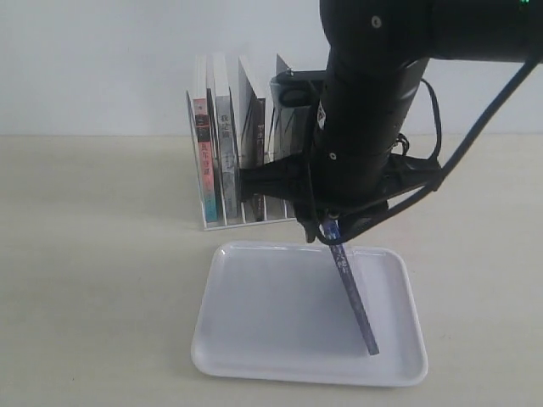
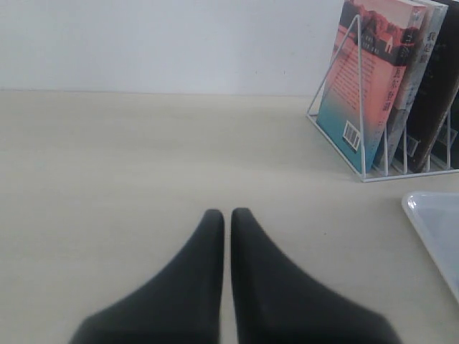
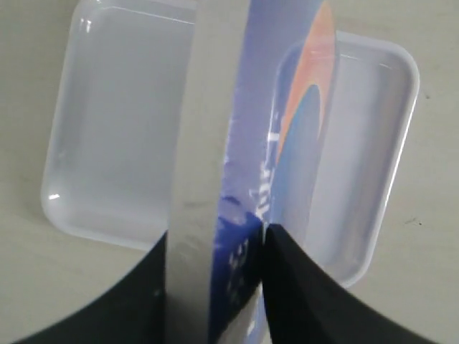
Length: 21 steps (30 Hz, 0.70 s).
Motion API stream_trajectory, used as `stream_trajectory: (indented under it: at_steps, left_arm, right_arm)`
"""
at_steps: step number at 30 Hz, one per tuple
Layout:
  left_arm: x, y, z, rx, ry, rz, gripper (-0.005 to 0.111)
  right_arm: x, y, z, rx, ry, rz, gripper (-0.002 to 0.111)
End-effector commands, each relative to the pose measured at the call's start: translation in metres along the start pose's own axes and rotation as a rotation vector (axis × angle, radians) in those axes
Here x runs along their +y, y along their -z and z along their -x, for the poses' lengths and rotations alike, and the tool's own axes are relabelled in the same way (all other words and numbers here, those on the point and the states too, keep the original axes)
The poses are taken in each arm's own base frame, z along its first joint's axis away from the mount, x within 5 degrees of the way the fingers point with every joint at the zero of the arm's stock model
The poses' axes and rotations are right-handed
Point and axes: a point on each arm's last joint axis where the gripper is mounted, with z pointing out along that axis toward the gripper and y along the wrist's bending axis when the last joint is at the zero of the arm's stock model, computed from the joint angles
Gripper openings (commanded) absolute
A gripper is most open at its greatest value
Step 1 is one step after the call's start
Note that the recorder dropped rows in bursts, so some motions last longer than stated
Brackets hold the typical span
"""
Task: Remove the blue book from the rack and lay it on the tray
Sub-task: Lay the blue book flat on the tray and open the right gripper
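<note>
My right gripper is opening around the blue book, which hangs slanted over the white tray with its lower corner at or just above the tray floor. In the right wrist view the blue book shows its blue cover and orange-red moon shape between the black fingers, with the tray below it. The white wire rack stands behind the tray and holds several other books. My left gripper is shut and empty over bare table, away from the rack.
A pink-spined book and a grey-black book stand in the rack's left slots; the right arm hides the right slots. The pale table spreads left of the tray. The tray's corner shows in the left wrist view.
</note>
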Motion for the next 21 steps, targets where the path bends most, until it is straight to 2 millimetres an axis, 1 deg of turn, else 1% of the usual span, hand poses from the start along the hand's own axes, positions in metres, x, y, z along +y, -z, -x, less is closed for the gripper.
stream_trajectory:
  at_steps: [1, 3, 4, 9, 14, 18, 21]
  left_arm:
    - [0.0, 0.0, 0.001, -0.009, 0.004, 0.0, 0.004]
    - [0.0, 0.0, 0.001, -0.009, 0.004, 0.0, 0.004]
    - [0.0, 0.0, 0.001, -0.009, 0.004, 0.0, 0.004]
    - [0.0, 0.0, 0.001, -0.009, 0.004, 0.0, 0.004]
    - [0.0, 0.0, 0.001, -0.009, 0.004, 0.0, 0.004]
    - [0.0, 0.0, 0.001, -0.009, 0.004, 0.0, 0.004]
    - [0.0, 0.0, 0.001, -0.009, 0.004, 0.0, 0.004]
  right_arm:
    - [-0.004, 0.0, -0.002, 0.019, -0.001, -0.032, 0.045]
    - [-0.003, -0.002, -0.002, 0.022, 0.0, -0.034, 0.052]
    - [-0.003, -0.003, -0.002, 0.026, -0.002, -0.037, 0.052]
    - [0.001, -0.005, 0.001, 0.006, -0.026, -0.002, 0.053]
    - [0.01, -0.014, 0.003, 0.007, -0.064, 0.07, 0.053]
    - [0.013, -0.025, 0.005, 0.012, -0.062, 0.068, 0.053]
    - [0.012, -0.027, 0.006, 0.004, -0.055, 0.06, 0.053]
